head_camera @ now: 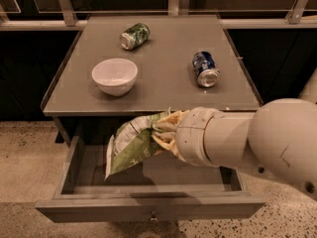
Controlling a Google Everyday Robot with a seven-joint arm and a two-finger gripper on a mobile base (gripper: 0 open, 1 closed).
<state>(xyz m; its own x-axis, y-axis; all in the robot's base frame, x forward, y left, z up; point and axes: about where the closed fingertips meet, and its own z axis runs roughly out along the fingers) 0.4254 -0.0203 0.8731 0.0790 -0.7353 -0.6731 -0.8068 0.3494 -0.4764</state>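
A green and white chip bag (131, 145) hangs over the open drawer (148, 207) of a grey table (168, 83). My gripper (166, 133) is shut on the bag's right end, level with the table's front edge. The bag droops down and to the left, above the drawer's left half. The white arm comes in from the right and covers the drawer's right side. On the tabletop lie a green can (134, 36) at the back, a blue can (205, 69) on the right and a white bowl (115, 76) on the left.
The drawer is pulled out toward the camera, with speckled floor (25, 162) on either side. A railing with metal posts (64, 4) runs behind the table. A pale post (309, 90) stands at the far right.
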